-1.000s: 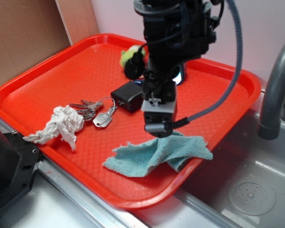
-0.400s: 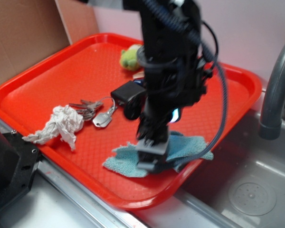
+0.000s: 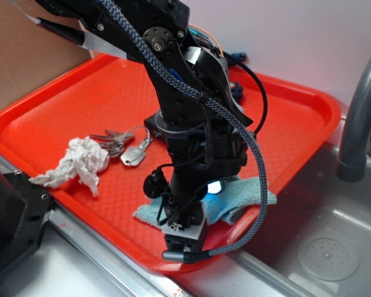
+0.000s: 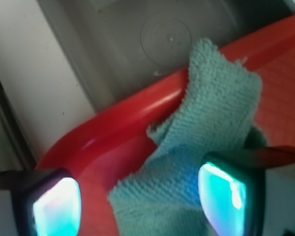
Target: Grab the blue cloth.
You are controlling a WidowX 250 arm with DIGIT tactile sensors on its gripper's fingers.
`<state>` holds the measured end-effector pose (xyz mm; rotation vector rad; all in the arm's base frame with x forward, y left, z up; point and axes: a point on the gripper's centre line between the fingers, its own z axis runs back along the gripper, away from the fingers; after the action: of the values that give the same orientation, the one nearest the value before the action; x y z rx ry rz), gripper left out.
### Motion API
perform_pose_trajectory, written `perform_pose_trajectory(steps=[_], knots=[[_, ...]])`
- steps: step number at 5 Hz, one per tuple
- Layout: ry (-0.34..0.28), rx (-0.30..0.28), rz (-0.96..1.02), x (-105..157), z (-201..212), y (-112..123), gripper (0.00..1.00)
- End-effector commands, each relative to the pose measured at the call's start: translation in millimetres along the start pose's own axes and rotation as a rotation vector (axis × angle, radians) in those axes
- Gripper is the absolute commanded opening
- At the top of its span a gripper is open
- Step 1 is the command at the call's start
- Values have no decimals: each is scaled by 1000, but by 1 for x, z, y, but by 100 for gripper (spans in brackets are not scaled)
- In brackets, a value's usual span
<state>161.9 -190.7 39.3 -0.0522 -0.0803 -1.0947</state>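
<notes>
Since the blue cloth [image 4: 206,142] lies rumpled at the red tray [image 4: 137,118] rim | jaws spread wide, straddling its fold | grasp not yet made.

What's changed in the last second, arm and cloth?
The gripper came down from above the blue cloth toward the tray's near rim and now sits low over it, jaws open with cloth between them, not yet closed. The cloth looks unmoved; keys and white tissue stayed put.
</notes>
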Motion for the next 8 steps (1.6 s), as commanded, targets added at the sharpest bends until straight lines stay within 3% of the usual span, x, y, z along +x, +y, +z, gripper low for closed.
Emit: perform_pose_trajectory(steps=[1, 3, 4, 6, 7, 8], knots=[[19, 17, -12, -6, 0, -4, 100], [4, 169, 64, -30, 55, 1, 100], [-10, 153, 70, -32, 49, 5, 100], [-21, 69, 43, -14, 10, 29, 100], [-90, 92, -13, 9, -9, 48, 100], [-128, 87, -53, 27, -15, 50, 100]])
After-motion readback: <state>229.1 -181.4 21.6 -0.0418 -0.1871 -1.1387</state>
